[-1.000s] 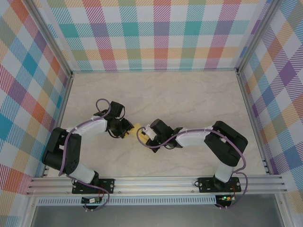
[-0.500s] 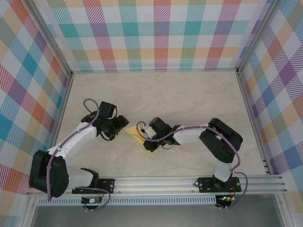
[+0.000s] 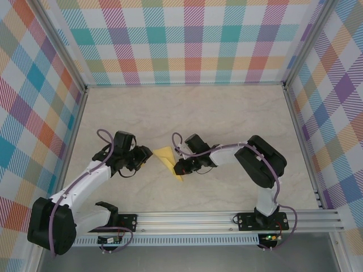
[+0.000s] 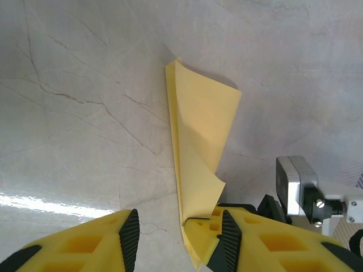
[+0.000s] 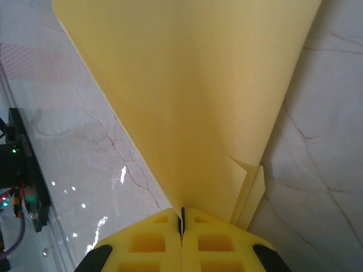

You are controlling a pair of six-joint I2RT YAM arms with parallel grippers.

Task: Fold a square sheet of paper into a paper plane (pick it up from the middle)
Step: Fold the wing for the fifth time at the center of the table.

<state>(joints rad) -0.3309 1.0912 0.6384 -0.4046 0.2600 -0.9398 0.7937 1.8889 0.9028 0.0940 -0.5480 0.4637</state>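
Where the right jaws press flat together with no gap, their moulded yellow tips pinch the narrow end of the yellow paper (image 5: pixel 193 96). It fans out from them as a thin, smooth, matte wedge, with a soft crease down it and a small dog-eared layer at one edge. From above it reads as a pointed, kite-like shape lying near the middle of the tabletop (image 3: pixel 227 113), a glossy pale marble-look surface with fine brown veins. The left jaws stand partly open, holding nothing, their black ribbed pads (image 4: pixel 129 238) clearly apart. A curled lower corner of the paper sits well below and away from these pads, by the right jaws.
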